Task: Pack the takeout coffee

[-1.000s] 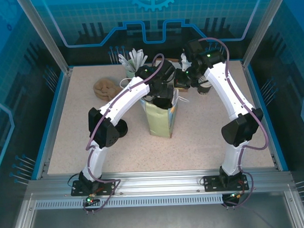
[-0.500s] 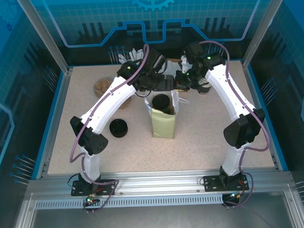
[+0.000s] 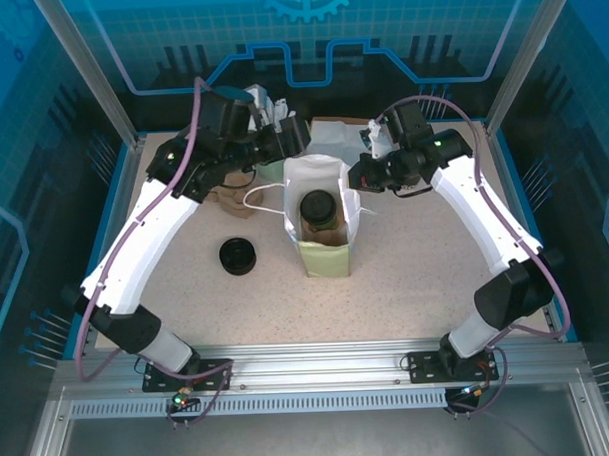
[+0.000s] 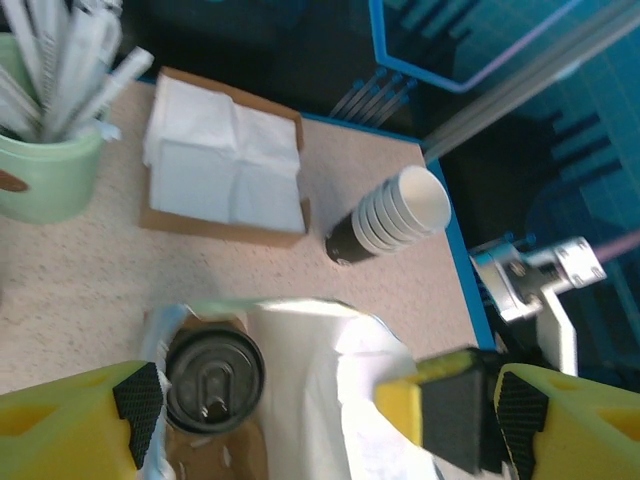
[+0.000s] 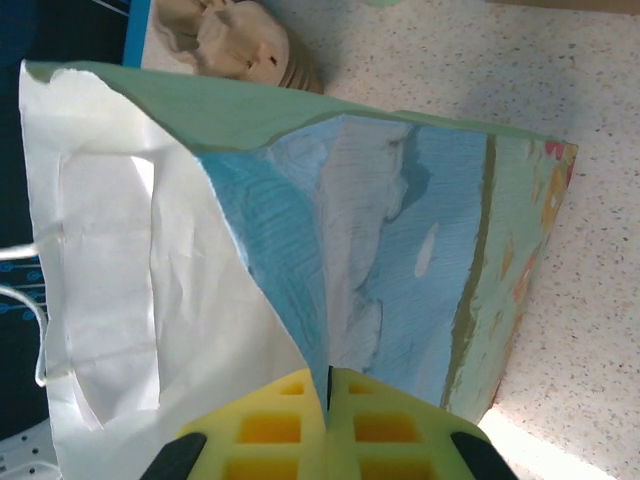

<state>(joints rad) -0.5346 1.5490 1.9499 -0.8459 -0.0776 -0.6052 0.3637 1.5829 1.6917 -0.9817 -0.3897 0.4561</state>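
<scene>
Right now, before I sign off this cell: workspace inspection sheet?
Surface: table, no spills seen.
Job's things: coffee upright in bag, lid on.
Clutter: loose black lid; stirrer cup; napkins; cup stack standing upright; brown moulded item.
Grippers: left gripper open, empty, raised near bag; right gripper shut on bag's rim.
Cables: purple cables along both arms, no snag seen.
Surroundings: blue panels, metal rail.

Black lid on the takeout coffee (image 3: 319, 208), pale green paper bag (image 3: 324, 259), speckled beige table (image 3: 416, 274).
</scene>
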